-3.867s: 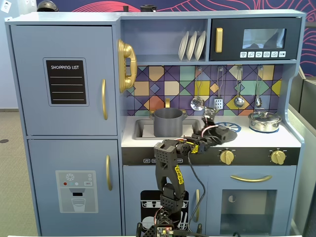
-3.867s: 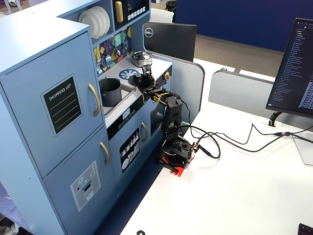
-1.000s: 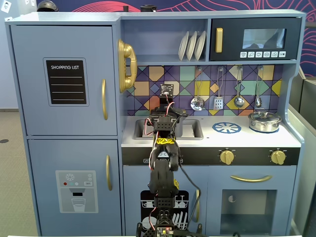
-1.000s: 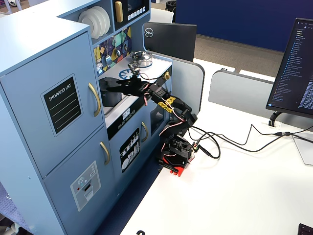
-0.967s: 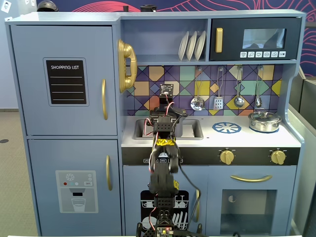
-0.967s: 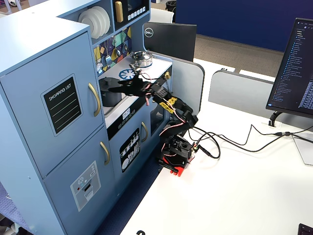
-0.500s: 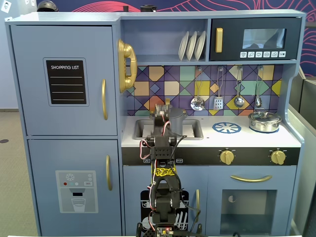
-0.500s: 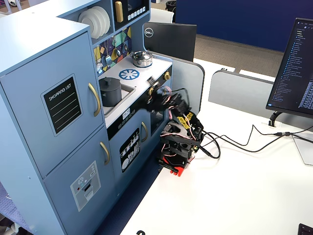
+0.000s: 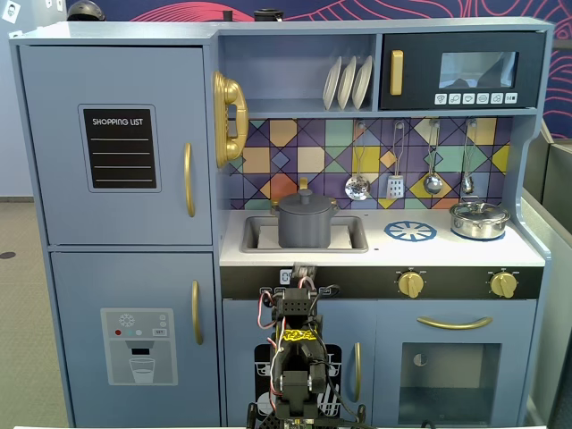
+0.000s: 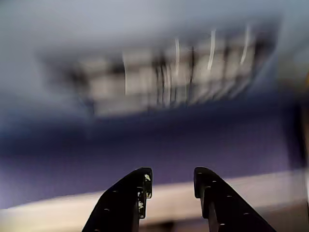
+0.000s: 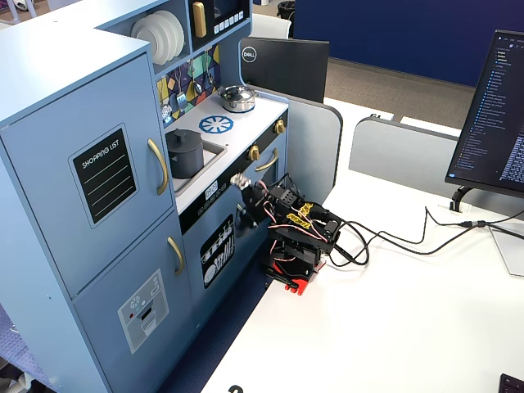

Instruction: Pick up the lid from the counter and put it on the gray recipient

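The dark gray pot point(image 9: 304, 225) stands in the sink point(image 9: 353, 234) of the toy kitchen. The flat dark gray lid point(image 9: 305, 201) with its small knob lies on top of it. Both also show in the other fixed view, the pot point(image 11: 185, 157) with the lid point(image 11: 182, 136) on it. My gripper point(image 9: 300, 271) is low in front of the counter's front edge, apart from the pot. It also shows in the other fixed view point(image 11: 242, 182). In the blurred wrist view my gripper point(image 10: 171, 181) is open and empty.
A shiny silver pot point(image 9: 479, 219) with its own lid stands on the counter at the right, beside a blue burner mark point(image 9: 410, 231). Utensils point(image 9: 395, 183) hang on the back wall above the counter. Gold knobs point(image 9: 410, 284) sit on the front panel. A monitor point(image 11: 495, 115) and cables point(image 11: 393, 239) are on the white table.
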Available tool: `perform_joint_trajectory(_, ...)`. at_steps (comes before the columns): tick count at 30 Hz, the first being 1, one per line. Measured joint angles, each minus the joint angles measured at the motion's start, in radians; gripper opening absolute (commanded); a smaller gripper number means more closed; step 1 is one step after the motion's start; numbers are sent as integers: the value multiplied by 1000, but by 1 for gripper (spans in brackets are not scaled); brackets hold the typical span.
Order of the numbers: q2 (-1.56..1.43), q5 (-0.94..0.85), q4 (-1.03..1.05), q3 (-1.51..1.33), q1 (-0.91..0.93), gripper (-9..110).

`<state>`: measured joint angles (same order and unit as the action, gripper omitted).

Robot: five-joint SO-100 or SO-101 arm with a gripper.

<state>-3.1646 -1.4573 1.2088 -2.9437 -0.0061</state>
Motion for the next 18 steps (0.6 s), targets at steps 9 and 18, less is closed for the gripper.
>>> perform_joint_trajectory(9, -20, -28, 132, -54, 0, 1)
perform_joint_trajectory(18, -20, -49, 140, -54, 12, 4)
